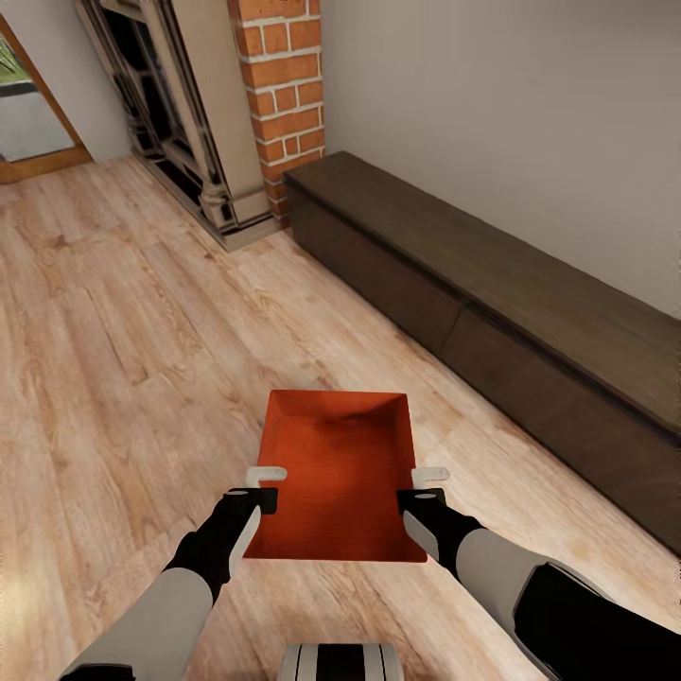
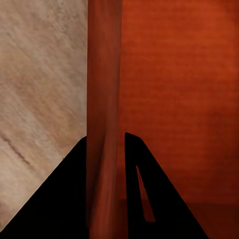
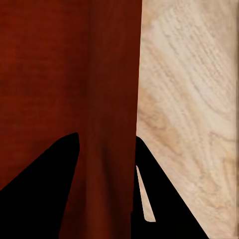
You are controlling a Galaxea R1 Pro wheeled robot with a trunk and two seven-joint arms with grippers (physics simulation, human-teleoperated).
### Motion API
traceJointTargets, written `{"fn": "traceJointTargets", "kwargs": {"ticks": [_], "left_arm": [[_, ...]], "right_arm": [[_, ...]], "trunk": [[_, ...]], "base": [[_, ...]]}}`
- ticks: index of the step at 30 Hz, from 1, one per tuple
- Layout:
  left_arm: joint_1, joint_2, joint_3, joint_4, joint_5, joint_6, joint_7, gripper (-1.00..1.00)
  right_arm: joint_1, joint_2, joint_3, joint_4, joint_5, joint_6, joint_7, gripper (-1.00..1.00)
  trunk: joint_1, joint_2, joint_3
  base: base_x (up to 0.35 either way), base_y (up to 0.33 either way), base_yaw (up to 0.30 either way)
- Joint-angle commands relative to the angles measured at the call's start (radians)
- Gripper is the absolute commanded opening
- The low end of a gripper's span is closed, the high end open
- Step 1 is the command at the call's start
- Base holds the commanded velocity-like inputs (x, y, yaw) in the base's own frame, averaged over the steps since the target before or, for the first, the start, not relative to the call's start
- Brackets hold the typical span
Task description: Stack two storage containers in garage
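Container (image 1: 336,473) between arms; low cabinet (image 1: 492,312) right

Brick chimney (image 1: 284,95) stood at twelve o'clock, red-orange courses with pale mortar; a beige fireplace surround (image 1: 203,142) with dark opening adjoined it at eleven o'clock, its stepped base resting on the planks; a long, low dark-brown cabinet (image 1: 492,322) ran from the chimney's foot toward three o'clock, flush along a plain grey wall (image 1: 511,113); a wood-framed glazed opening (image 1: 33,113) sat at ten o'clock.
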Motion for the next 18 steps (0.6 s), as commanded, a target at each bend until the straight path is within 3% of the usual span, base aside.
{"fn": "traceJointTargets", "kwargs": {"ticks": [1, 18], "left_arm": [[0.0, -0.002, 0.0, -0.001, 0.018, 0.002, -0.005, -1.0], [0.0, -0.002, 0.002, 0.0, 0.019, 0.002, -0.005, -1.0]], "right_arm": [[0.0, 0.0, 0.017, -0.016, -0.019, 0.006, 0.004, -1.0], [0.0, 0.0, 0.018, -0.016, -0.018, 0.006, 0.005, -1.0]], "trunk": [[-0.004, 0.007, 0.003], [-0.069, 0.126, 0.056]], "base": [[0.0, 0.0, 0.0], [0.0, 0.0, 0.0]]}}
